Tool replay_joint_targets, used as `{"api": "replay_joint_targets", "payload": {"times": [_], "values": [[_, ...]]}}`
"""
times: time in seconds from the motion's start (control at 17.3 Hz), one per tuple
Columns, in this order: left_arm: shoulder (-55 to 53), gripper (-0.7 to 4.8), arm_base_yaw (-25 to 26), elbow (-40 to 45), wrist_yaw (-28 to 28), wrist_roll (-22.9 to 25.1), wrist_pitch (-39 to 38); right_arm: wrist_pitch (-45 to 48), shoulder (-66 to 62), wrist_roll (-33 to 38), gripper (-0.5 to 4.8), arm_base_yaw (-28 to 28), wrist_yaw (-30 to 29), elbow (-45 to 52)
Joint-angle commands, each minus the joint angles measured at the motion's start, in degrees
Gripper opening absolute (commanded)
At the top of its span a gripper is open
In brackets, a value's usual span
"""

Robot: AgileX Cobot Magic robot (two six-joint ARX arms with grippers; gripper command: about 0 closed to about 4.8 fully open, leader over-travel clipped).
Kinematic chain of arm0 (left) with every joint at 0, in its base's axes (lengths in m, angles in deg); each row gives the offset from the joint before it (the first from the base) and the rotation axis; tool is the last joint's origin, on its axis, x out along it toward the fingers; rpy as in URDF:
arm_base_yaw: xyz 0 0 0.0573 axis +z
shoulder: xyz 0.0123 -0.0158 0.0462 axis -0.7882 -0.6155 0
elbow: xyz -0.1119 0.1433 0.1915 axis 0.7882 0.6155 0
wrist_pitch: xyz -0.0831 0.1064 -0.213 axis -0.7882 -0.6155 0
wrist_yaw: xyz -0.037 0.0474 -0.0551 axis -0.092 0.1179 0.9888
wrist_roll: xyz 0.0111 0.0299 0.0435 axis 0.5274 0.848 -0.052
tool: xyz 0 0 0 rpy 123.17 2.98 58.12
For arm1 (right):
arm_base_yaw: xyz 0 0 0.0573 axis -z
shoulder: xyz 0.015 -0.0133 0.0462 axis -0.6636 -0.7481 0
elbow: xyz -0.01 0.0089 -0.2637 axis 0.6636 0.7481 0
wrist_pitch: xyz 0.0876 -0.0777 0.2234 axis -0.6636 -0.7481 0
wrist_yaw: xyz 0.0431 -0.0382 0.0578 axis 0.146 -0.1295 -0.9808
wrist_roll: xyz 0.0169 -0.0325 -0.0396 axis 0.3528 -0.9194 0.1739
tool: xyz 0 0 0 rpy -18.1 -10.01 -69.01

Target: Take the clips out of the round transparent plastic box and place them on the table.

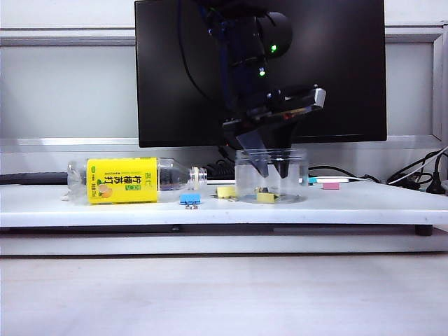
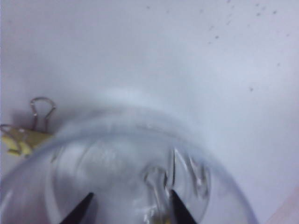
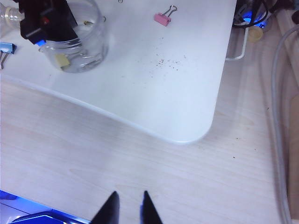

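**Left pincer down inside jar, right pincer parked over wood surface**

Left pincer (image 1: 269, 166) reaching from above into round clear jar (image 1: 271, 176), fingers partly open, nothing visibly clamped between them. Tips (image 2: 180, 212) about halfway down the jar, above a yellow clip (image 1: 267, 197) lying on the jar floor; wrist view blurred.

Jar upright on white counter (image 1: 350, 206), near its middle. Another yellow clip (image 1: 226, 191) out on the counter just beside the jar wall, wire handles up in left wrist view (image 2: 25, 137). Pink clip (image 3: 163, 17) on the counter, well apart from the jar toward the far edge. Blue clip (image 1: 190, 200) near front edge, next to neck of a yellow-labelled bottle (image 1: 129, 180) lying on its side.

Right pincer (image 3: 128, 207) off the counter, above pale wood surface (image 3: 140, 163), fingers slightly parted, holding nothing.
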Motion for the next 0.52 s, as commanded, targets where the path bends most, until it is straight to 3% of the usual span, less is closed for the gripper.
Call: {"api": "replay_joint_targets", "payload": {"times": [0.06, 0.52], "values": [[-0.76, 2.09, 0.04, -0.17, 0.04, 0.28, -0.07, 1.01, 0.04, 0.17, 0.71, -0.04, -0.15, -0.13], [-1.16, 2.04, 0.68, -0.17, -1.40, 0.46, -0.81, 2.01, 0.04, 0.17, 0.71, -0.04, -0.17, 0.48]]}}
